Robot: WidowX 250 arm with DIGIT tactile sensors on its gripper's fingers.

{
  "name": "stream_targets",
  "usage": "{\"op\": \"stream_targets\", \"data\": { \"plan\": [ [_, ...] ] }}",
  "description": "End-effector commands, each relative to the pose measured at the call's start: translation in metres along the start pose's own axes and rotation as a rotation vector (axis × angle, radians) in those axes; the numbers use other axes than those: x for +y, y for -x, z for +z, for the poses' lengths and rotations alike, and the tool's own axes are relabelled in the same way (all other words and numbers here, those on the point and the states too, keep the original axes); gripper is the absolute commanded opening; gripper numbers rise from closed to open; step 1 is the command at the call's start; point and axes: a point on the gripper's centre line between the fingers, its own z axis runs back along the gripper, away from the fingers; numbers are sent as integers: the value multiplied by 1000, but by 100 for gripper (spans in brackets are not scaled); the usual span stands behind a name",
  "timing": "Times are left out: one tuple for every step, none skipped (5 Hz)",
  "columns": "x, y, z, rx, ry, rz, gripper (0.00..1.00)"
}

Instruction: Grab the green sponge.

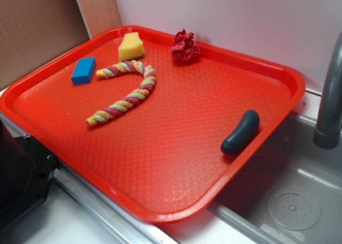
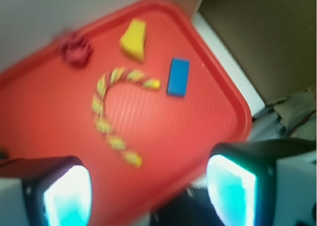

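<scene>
The green sponge (image 1: 131, 46) is a small yellow foam piece with pinched sides and a thin dark layer underneath, lying at the far left of the red tray (image 1: 176, 147). The blurred wrist view shows the same sponge (image 2: 134, 39) near the top, far ahead of my gripper (image 2: 148, 194). My gripper hangs high over the tray's near edge, open, with nothing between its two glowing cyan pads (image 2: 69, 196). The exterior view does not show the gripper.
A blue block (image 1: 84, 70) lies left of the sponge, a striped rope (image 1: 126, 91) curves in front of it, and a red crumpled cloth (image 1: 185, 46) sits to its right. A dark green cucumber-shaped piece (image 1: 241, 132) rests by the tray's right rim. A grey faucet (image 1: 330, 94) and a sink (image 1: 288, 201) stand at the right.
</scene>
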Motion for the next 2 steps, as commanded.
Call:
{"op": "stream_targets", "data": {
  "plan": [
    [10, -67, -56, -154, 34, 198, 100],
    [18, -91, -84, -169, 29, 222, 100]
  ]
}}
